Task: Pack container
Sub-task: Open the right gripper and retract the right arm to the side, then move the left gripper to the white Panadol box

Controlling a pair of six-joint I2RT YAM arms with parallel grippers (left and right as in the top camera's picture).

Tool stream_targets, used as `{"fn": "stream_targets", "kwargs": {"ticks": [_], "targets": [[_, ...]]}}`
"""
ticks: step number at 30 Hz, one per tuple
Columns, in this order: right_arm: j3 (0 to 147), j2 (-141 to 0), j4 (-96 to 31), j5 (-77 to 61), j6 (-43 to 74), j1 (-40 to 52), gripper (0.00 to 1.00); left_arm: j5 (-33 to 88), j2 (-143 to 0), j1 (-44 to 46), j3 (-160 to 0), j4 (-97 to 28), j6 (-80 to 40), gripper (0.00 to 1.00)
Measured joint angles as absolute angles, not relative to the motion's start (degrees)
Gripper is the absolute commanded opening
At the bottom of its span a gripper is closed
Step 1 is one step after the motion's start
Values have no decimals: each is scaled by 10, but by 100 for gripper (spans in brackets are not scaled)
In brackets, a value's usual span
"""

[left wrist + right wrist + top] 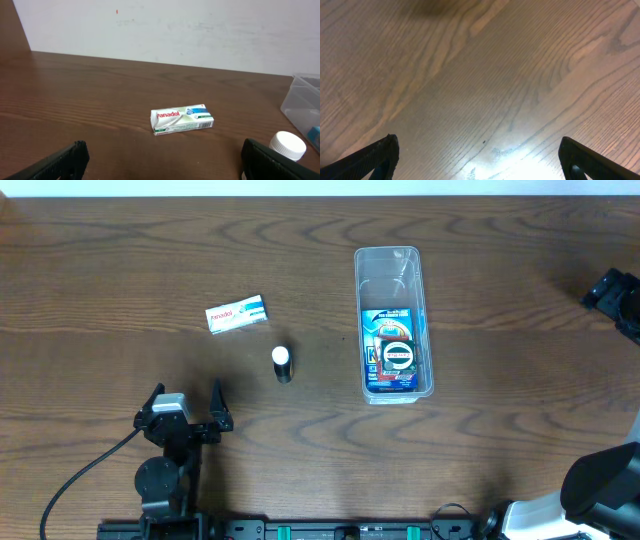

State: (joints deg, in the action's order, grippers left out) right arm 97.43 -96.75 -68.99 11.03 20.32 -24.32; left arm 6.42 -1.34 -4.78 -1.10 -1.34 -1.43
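The clear, see-through plastic rectangular tub (392, 272), long and narrow with rounded corners and a rim, sits upright and lidless. It lies ahead of my left pincer (186, 393) and well off to its right, its long side running away from me. Its far half is bare. A blue carded packet (393, 352) lies flat in the near half.

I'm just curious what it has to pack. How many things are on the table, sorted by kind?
Clear tubs: 1, the container
Carded packs: 1, the blue packet inside it
Medicine boxes: 1, the Panadol box
Small bottles: 1, the white-capped bottle
Total: 4
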Motion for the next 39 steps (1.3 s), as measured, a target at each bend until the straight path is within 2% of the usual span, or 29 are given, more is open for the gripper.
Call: {"fn": "stream_targets", "kwargs": {"ticks": [8,19,24,29,33,35,39], "targets": [[974,-967,-690,110,203,-243,99,72,-13,-48,-11,-12,-28,98],[974,-967,-690,110,203,-243,99,203,-52,-48,-79,-70,-73,98],[974,-967,-691,110,203,-243,99,219,-212,-48,-260,-182,-47,98],[973,-967,-691,111,203,-243,99,229,-473,-48,-552,-443,-15,98],[973,-967,-690,112,203,-243,99,250,-626,-48,-727,-584,-21,98],[973,-967,-690,112,203,-243,99,272,-674,-48,-773,-618,-42,98],[973,-967,-690,112,203,-243,99,311,-731,-48,-797,-608,-110,98]]}}
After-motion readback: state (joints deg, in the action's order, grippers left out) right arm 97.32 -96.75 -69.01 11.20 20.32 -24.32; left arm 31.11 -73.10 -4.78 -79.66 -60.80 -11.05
